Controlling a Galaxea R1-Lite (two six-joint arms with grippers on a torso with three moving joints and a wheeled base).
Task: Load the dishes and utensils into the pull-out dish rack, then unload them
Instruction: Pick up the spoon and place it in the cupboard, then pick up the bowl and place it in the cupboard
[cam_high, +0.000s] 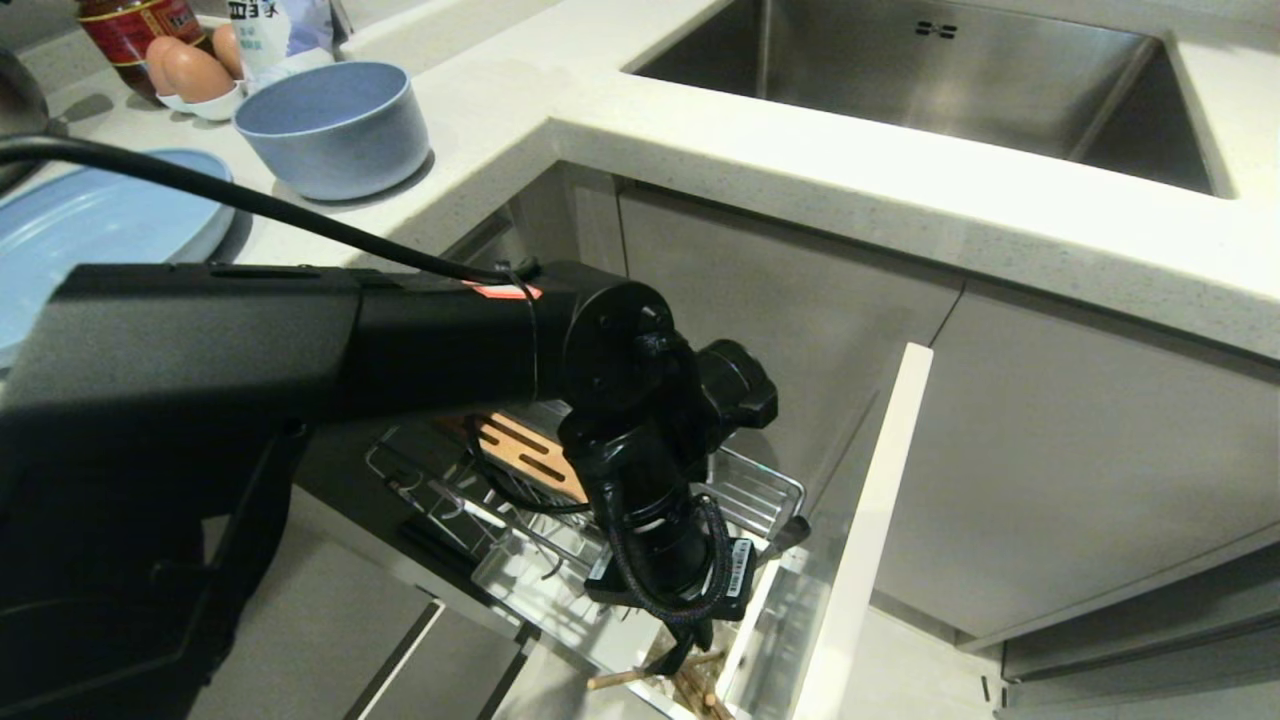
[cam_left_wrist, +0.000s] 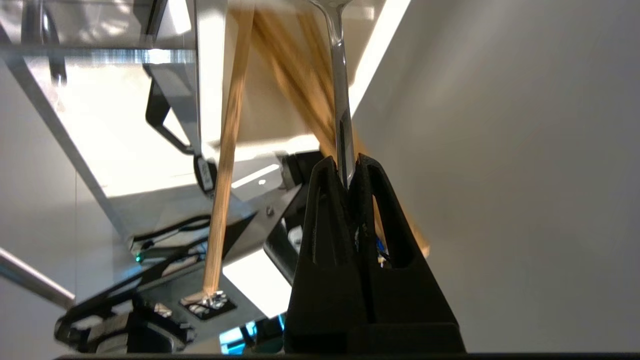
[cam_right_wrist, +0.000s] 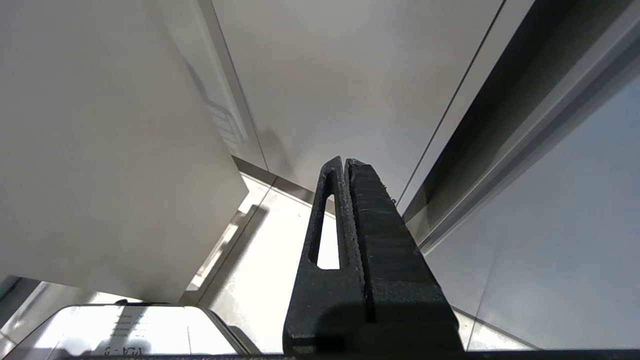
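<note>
**Kitchen counter and open rack: holdings**

Counter, left end: one plate (cam_high: 90, 215), one bowl (cam_high: 335, 125), apparently unloaded. Pull-out dish rack (cam_high: 760, 490) below: our left gripper (cam_left_wrist: 345, 167), clamped on one spoon (cam_left_wrist: 340, 75) to lift it from the caddy; several chopsticks (cam_left_wrist: 227, 150) remain. Right gripper (cam_right_wrist: 345, 165): closed, empty, parked.

The right gripper (cam_right_wrist: 345, 162) is seen from behind, its two black fingers (cam_right_wrist: 372, 225) pressed together with nothing between them. A flat grey-white panel (cam_right_wrist: 100, 150) is seen beside it, with pale cabinet fronts (cam_right_wrist: 350, 75) beyond the fingertips. A dark gap and a metal strip (cam_right_wrist: 525, 125) are seen running diagonally along the other side. A bright floor area (cam_right_wrist: 270, 260) is visible near the fingers.
</note>
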